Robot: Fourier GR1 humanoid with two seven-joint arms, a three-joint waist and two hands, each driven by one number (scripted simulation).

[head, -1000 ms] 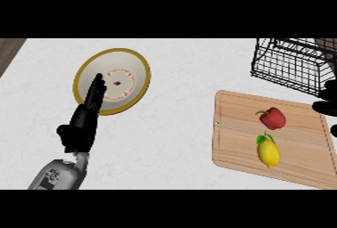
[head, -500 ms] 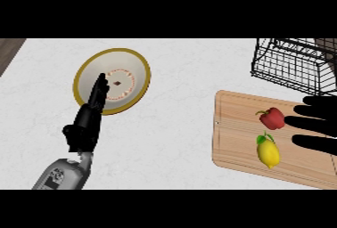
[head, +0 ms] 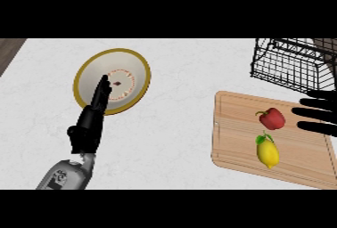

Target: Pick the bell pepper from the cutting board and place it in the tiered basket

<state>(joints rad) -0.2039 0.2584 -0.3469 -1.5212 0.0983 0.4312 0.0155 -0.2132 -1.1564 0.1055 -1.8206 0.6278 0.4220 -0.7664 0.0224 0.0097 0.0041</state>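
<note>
Bell pepper (head: 272, 118) beside edge-cropped right hand (head: 318, 113)

A kitchen: white counter (head: 184, 133), wooden cutting board (head: 230, 133), plate (head: 89, 71), wire tiered basket (head: 289, 62).

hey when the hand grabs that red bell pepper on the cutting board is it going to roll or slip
The bell pepper looks rounded and lobed, so a nudge would probably rock it rather than send it rolling far. Its skin looks smooth and shiny, so it may slip between fingers. It is likely hollow and light. The right hand is beside it, fingers straight.
</note>
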